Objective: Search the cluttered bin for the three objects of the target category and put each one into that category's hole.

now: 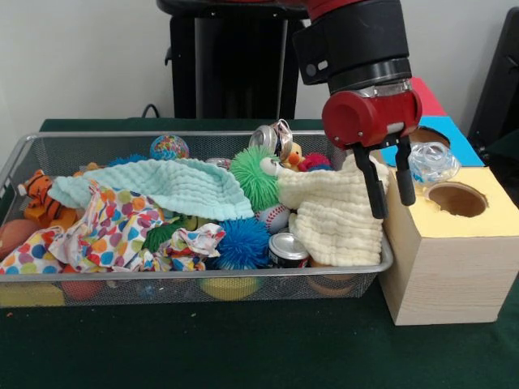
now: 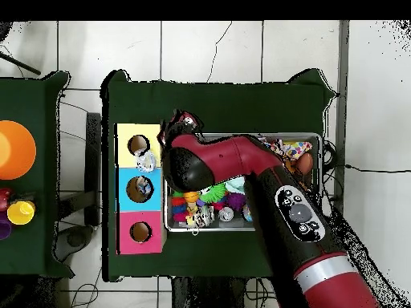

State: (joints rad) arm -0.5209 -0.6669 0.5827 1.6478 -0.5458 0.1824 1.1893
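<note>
No legible txt, labels or nos. on anything in either view.

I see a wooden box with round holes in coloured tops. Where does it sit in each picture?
Front view: the box stands at the right, just outside the wire basket, yellow top nearest.
Overhead view: the box lies left of the basket, yellow section at the top.
Shared landmark: the red arm, ending near the yellow hole.

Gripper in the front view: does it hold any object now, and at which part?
Nothing is held. The gripper is open, its two black fingers hanging empty between the cream cloth and the yellow-topped box.
</note>
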